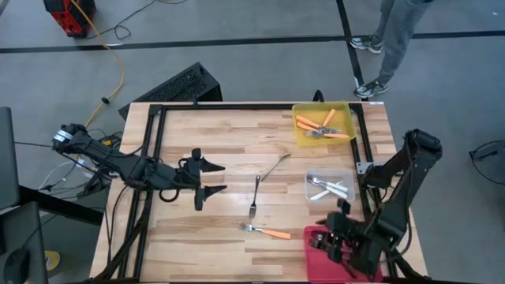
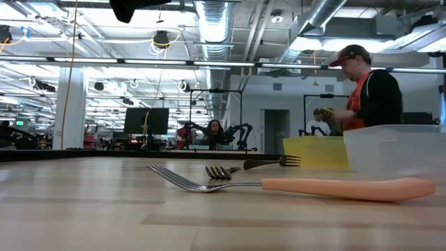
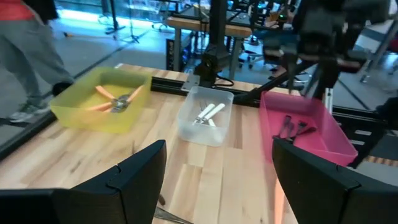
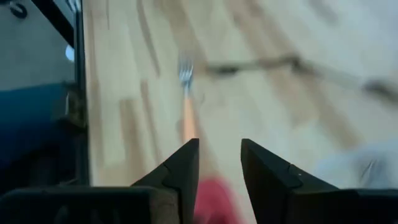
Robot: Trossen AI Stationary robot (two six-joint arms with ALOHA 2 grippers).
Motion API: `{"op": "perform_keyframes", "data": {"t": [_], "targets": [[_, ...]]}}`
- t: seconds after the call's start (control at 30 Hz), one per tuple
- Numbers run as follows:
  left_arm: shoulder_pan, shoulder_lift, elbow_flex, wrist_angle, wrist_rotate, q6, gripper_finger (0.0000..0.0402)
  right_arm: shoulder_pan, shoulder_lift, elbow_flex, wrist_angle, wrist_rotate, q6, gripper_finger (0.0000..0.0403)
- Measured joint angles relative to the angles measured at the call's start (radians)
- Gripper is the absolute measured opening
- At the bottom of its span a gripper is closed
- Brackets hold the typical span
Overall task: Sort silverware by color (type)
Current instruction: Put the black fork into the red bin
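Three forks lie flat on the wooden table: an orange-handled one [image 1: 267,231] near the front, a dark one [image 1: 254,197] at the middle and another dark one [image 1: 276,165] beyond it. My left gripper [image 1: 215,179] hovers open left of them, pointing toward the bins. My right gripper [image 1: 334,230] hangs open over the red bin's [image 1: 316,238] left edge, nothing between its fingers; in its wrist view the orange-handled fork [image 4: 186,99] lies ahead. The low view shows that same fork [image 2: 313,187] nearest.
A yellow bin [image 1: 323,125] with orange-handled forks stands at the far right. A clear bin [image 1: 330,187] with pale forks is at mid right. The red bin [image 3: 305,124] holds dark forks. A black frame [image 1: 150,158] edges the table. A person [image 1: 390,39] stands beyond the far edge.
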Motion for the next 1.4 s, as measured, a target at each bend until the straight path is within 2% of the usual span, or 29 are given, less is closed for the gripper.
{"op": "perform_keyframes", "data": {"t": [0.13,0.23,0.33,0.5,0.73,0.93,1.03,1.23,1.4], "targets": [[0.050,0.013,0.000,0.003,0.047,-0.004,0.0275,-0.071,-0.077,0.000,0.044,0.077,-0.237,0.0143],[0.088,0.043,0.001,0.007,0.061,-0.004,0.0275,-0.128,-0.121,0.000,0.084,0.077,-0.412,0.0143],[0.128,0.094,0.001,0.014,0.118,0.004,0.0275,-0.169,-0.153,0.000,0.114,0.076,-0.554,0.0143],[0.185,0.182,0.001,0.120,0.171,0.065,0.0275,-0.213,-0.209,0.000,0.127,0.071,-0.715,0.0143],[0.257,0.247,0.001,0.239,0.349,0.075,0.0275,-0.277,-0.279,-0.011,0.184,0.069,-0.924,0.0143],[0.272,0.246,0.001,0.233,0.361,0.077,0.0275,-0.369,-0.387,-0.138,0.360,0.059,-1.086,0.0143],[0.271,0.245,0.001,0.235,0.362,0.089,0.0275,-0.436,-0.451,-0.228,0.529,-0.032,-1.166,0.0143],[0.271,0.245,0.001,0.236,0.363,0.104,0.0275,-0.589,-0.532,-0.414,0.935,-0.314,-1.321,0.0143],[0.271,0.244,0.001,0.236,0.363,0.110,0.0275,-0.725,-0.526,-0.521,1.143,-0.379,-1.351,0.0143]]}}
